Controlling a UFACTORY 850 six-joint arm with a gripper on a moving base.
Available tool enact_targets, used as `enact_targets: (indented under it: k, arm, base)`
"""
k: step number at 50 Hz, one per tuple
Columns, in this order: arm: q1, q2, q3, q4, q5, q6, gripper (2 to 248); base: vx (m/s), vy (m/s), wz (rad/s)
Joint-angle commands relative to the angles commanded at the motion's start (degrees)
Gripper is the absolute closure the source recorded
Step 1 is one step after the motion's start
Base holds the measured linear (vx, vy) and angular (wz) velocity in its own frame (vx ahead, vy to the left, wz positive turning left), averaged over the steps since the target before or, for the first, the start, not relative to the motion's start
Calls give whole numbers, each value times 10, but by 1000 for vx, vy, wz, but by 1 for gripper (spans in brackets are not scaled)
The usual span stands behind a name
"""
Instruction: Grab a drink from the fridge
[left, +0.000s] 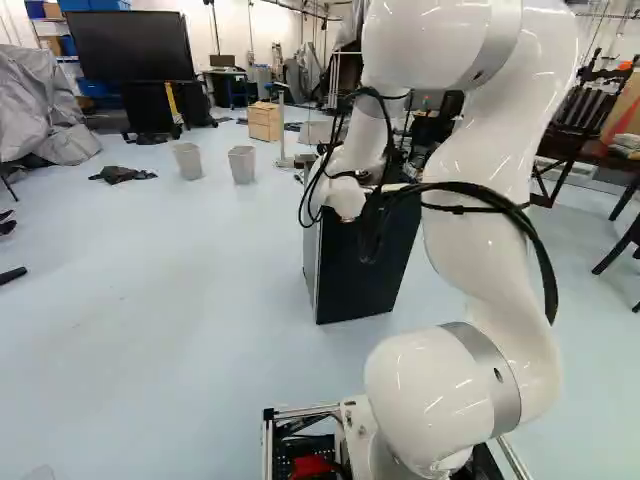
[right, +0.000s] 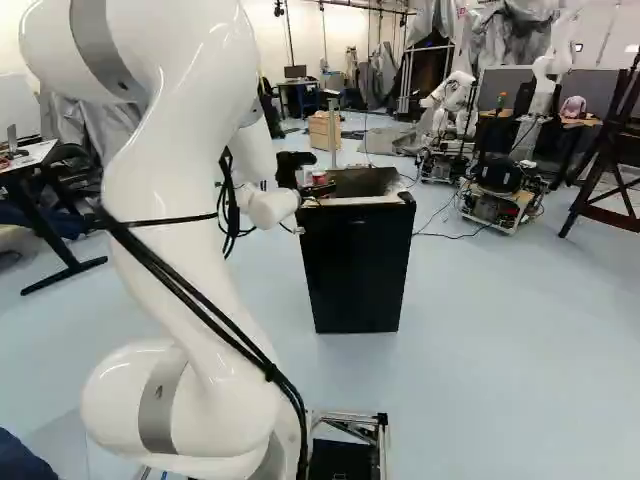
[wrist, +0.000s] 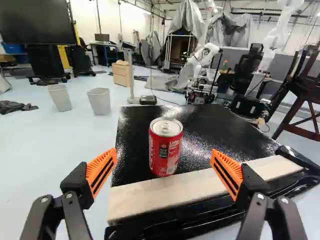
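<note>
The floor (right: 480, 330) around you was pale blue, and on it stood the black fridge (right: 355, 265), ahead of your base. Its top was dark and glossy, with some shine of light, and a pale wooden strip (wrist: 170, 195) lay along the near edge. Farther in the room there were a big dark screen (left: 130, 45), a wooden box (left: 264, 122) and, at the right of the right base view, another robot (right: 455, 100).

Your red can (wrist: 165, 147) was on top of the fridge, just beyond the strip; if it touched the strip, you could not tell. It stood upright, so its long axis was vertical, with the silver lid up and a printed side toward the tool (right: 292, 168). In the wrist view, the tool (wrist: 164, 154) was wide open, and the can was ahead of it, between the lines of the two orange pads (wrist: 101, 170), with neither pad touching.

The can had its lid on, so you could not see the drink. Two grey bins (left: 188, 161) stood upright together on the floor, their contents hidden from you.
</note>
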Motion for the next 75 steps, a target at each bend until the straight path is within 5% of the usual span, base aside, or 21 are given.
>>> enact_targets:
  k: [38,43,44,49,50,54,55,59,60,75]
  arm:
    - [-12,-80,-88,0,0,0,3]
    - [-12,-80,-88,0,0,0,17]
    - [-12,-80,-88,0,0,0,55]
    - [-12,-80,-88,0,0,0,55]
    - [-12,-80,-88,0,0,0,93]
    - [-12,-80,-88,0,0,0,93]
    - [-12,-80,-88,0,0,0,131]
    - [-12,-80,-88,0,0,0,131]
    - [-12,-79,-88,0,0,0,150]
    - [-12,-63,-86,0,0,0,150]
  base:
    - [0,0,0]
    - [0,0,0]
    - [0,0,0]
    - [0,0,0]
    - [0,0,0]
    - [0,0,0]
    - [0,0,0]
    - [0,0,0]
    - [0,0,0]
    - [0,0,0]
